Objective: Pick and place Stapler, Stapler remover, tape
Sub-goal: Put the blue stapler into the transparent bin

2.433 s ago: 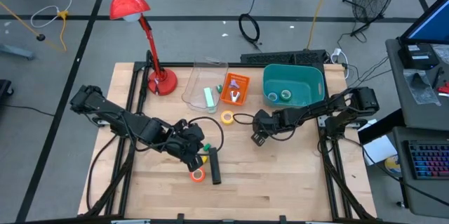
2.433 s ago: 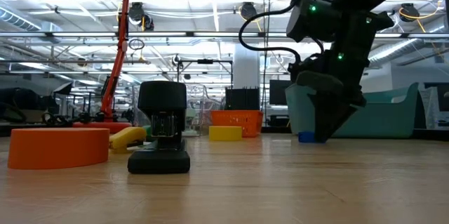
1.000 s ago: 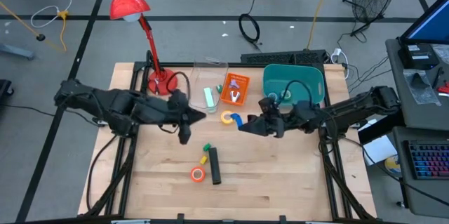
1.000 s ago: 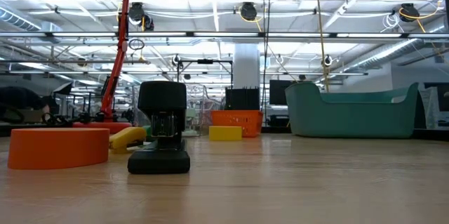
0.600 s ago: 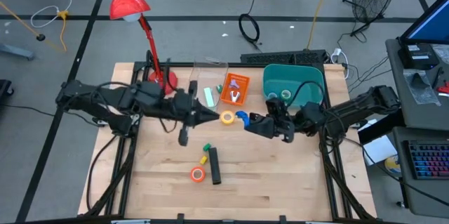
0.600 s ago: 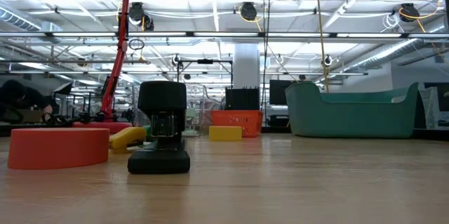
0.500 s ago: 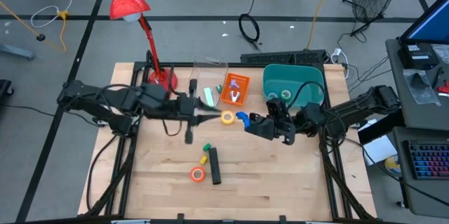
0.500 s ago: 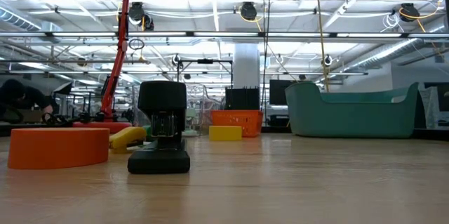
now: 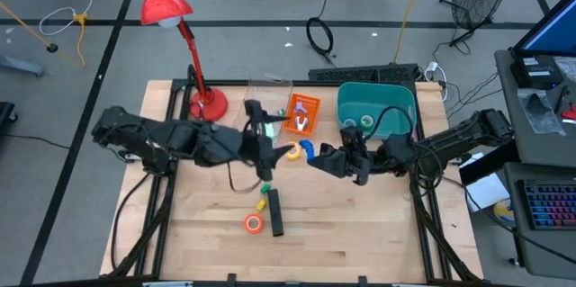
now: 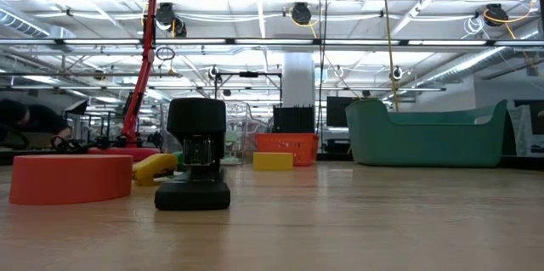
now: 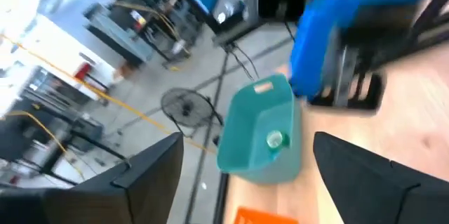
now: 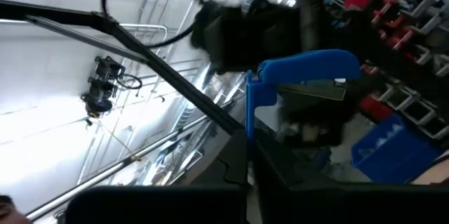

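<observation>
While the right tool (image 9: 310, 155) clamps the blue stapler (image 9: 305, 150), the spread left tool (image 9: 270, 147) faces it.

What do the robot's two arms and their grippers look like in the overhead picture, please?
Both the left arm and the right arm are matte black, built of chunky jointed segments, with thin black cables looping loosely beside them. Each tapers to a slim black two-finger gripper: the left gripper and the right gripper. No markings are legible.
</observation>
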